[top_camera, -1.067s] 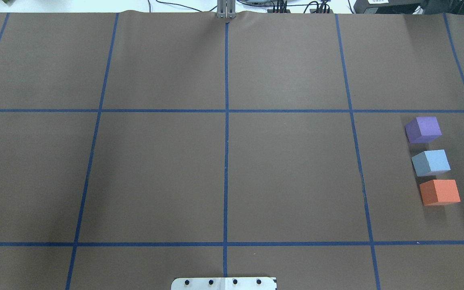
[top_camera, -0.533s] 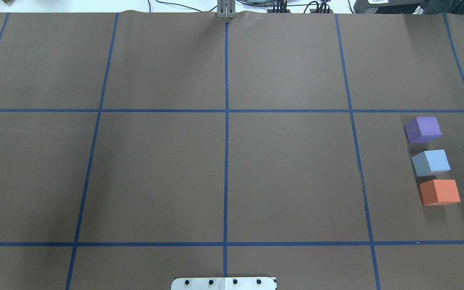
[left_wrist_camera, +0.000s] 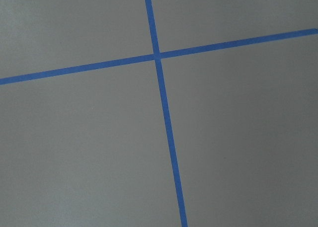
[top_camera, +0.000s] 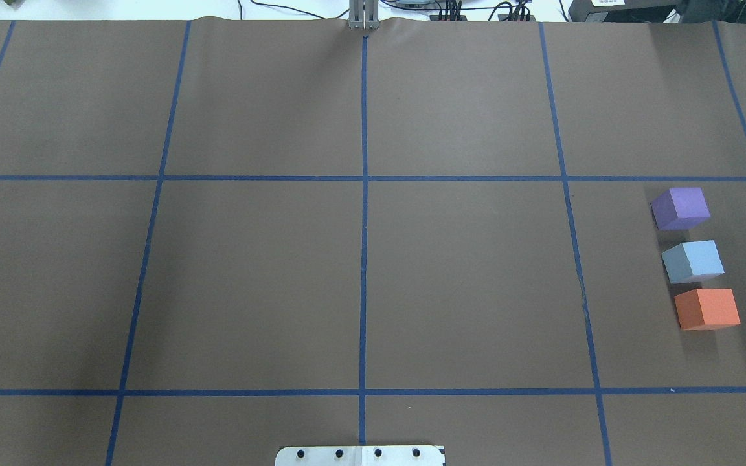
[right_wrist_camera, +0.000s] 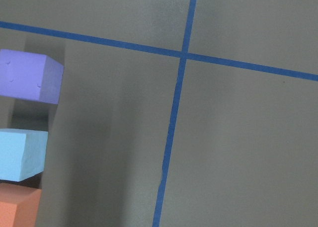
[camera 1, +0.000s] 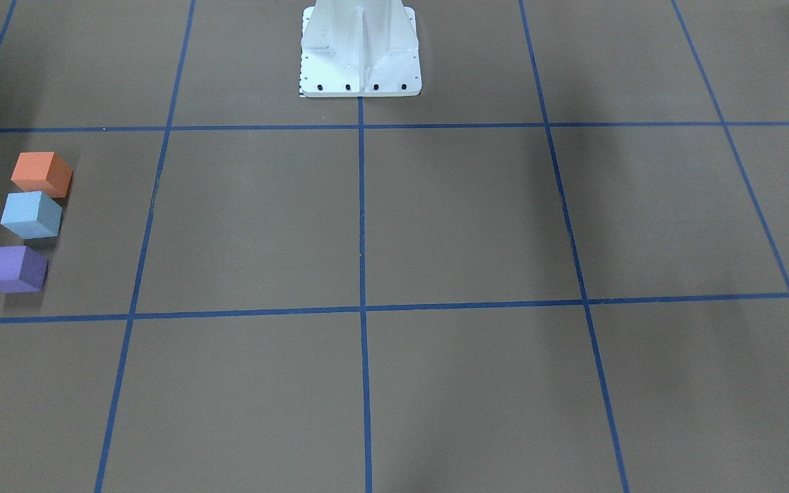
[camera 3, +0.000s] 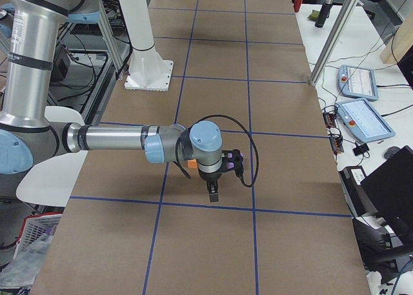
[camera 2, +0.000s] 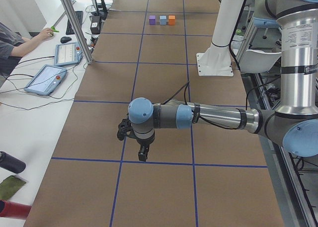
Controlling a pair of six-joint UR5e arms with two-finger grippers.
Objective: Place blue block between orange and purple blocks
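Foam, by its matte, soft-edged look: in the front-facing view the blue block (camera 1: 31, 213) seems light, slightly yielding and unlikely to slip or break. It sits on the table (camera 1: 435, 219) between the orange block (camera 1: 42, 173), nearer the pedestal (camera 1: 360, 55), and the purple block (camera 1: 14, 268), farther out. No arm shows here.

The overhead view has the row at the table's right end. Blue is just beside orange, with a slightly wider gap to purple, so the placement looks done. Any regrasp should take the two free side faces, left and right, since the faces toward its neighbours leave little room for a finger. Both grippers are outside this view too.

From the left end, the left gripper (camera 2: 142, 156) hangs over bare table near a tape line (camera 2: 164, 163), well apart from the far blocks. Whether its fingers are spread or closed I cannot tell.

From the right end, the right gripper (camera 3: 213, 193) points down at the table. Its wrist hides nearly all of the row, and its finger state is likewise unclear.

The left wrist camera shows only brown table and crossing tape.

The right wrist camera catches the three blocks at its left edge, all cut off, with no fingers in view.
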